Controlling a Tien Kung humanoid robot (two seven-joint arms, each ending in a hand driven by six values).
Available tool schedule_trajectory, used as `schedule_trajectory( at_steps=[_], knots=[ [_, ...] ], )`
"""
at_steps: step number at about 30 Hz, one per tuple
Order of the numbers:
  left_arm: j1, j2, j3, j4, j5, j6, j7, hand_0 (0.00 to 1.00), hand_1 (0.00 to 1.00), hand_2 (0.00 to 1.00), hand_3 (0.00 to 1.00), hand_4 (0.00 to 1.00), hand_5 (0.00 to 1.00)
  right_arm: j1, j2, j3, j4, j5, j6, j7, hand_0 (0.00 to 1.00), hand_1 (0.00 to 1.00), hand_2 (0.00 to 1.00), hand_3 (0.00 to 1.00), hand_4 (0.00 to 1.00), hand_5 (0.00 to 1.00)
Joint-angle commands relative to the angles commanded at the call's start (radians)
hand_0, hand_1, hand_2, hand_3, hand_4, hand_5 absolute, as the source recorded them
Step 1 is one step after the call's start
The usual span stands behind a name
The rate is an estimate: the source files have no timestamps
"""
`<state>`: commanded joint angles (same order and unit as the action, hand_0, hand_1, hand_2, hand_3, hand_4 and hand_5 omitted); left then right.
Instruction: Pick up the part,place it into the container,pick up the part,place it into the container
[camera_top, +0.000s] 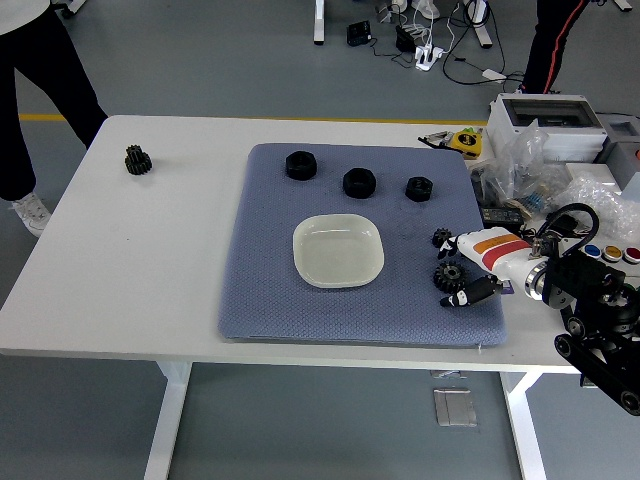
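- Blue-grey textured fabric mat (270, 290) covers the middle of your white table (130, 280), and the pale, shallow rounded-square container (338, 250) sits empty near the mat's centre.
- Hard for you to make out: the small black toothed gear (449, 275) at the mat's right edge lies right against the right hand (466, 268); whether any finger touches it cannot be told from this high view.
- A second, smaller black toothed part (441, 237) sits just above that gear, at the tip of the hand's upper finger; contact there is unclear too.
- Your right hand, white with orange and red stripes and dark fingertips, reaches in from the right, low over the mat's edge, the palm turned toward the container. One finger points down-left and a black-tipped finger (468, 296) angles down-left, so the fingers stand apart around the gear rather than clamped on it.
- The black arm behind the hand is cut off by the picture's right edge and lower corner; the left arm is out of view.
- Three black hexagonal nut-like parts (359, 182) line the mat's far edge, well apart from the hand.
- A lone black gear (138, 160) rests on bare table at far left.
- A person in dark trousers (35, 90) stands at the top-left corner, cropped by the frame.
- Plastic bags and a grey box (545, 115) crowd the table's right end.
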<state>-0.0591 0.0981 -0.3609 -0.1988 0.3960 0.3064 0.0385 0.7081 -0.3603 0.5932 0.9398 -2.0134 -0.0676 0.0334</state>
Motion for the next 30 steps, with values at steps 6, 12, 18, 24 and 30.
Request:
schedule_trajectory(
  at_steps=[6,12,18,24,30],
  knots=[
    [0.000,-0.001,-0.004,0.000,0.005,0.000,0.002,0.642,0.641,0.642,0.570,0.652,0.562,0.006,0.009,-0.008,-0.025,-0.011,-0.009,-0.004,0.419,0.533,0.587,0.535,0.839,0.349],
    [-0.001,-0.001,-0.006,0.000,0.008,0.000,0.003,0.642,0.641,0.642,0.570,0.652,0.562,0.010,0.013,-0.013,-0.048,-0.029,-0.013,-0.007,0.357,0.489,0.569,0.529,0.806,0.334],
    [0.000,-0.001,-0.008,-0.001,0.011,0.000,0.004,0.641,0.641,0.642,0.570,0.652,0.562,0.011,0.012,-0.018,-0.051,-0.036,-0.015,-0.008,0.305,0.453,0.536,0.524,0.778,0.317],
    [0.001,0.000,-0.011,-0.001,0.017,0.000,0.006,0.640,0.641,0.642,0.570,0.652,0.562,0.010,0.009,-0.018,-0.036,-0.039,-0.031,-0.003,0.199,0.401,0.505,0.510,0.740,0.309],
    [0.004,0.000,-0.015,-0.002,0.024,-0.001,0.008,0.640,0.641,0.642,0.571,0.652,0.562,0.007,0.002,-0.011,-0.009,-0.034,-0.048,0.003,0.176,0.383,0.499,0.504,0.722,0.308]
  ],
)
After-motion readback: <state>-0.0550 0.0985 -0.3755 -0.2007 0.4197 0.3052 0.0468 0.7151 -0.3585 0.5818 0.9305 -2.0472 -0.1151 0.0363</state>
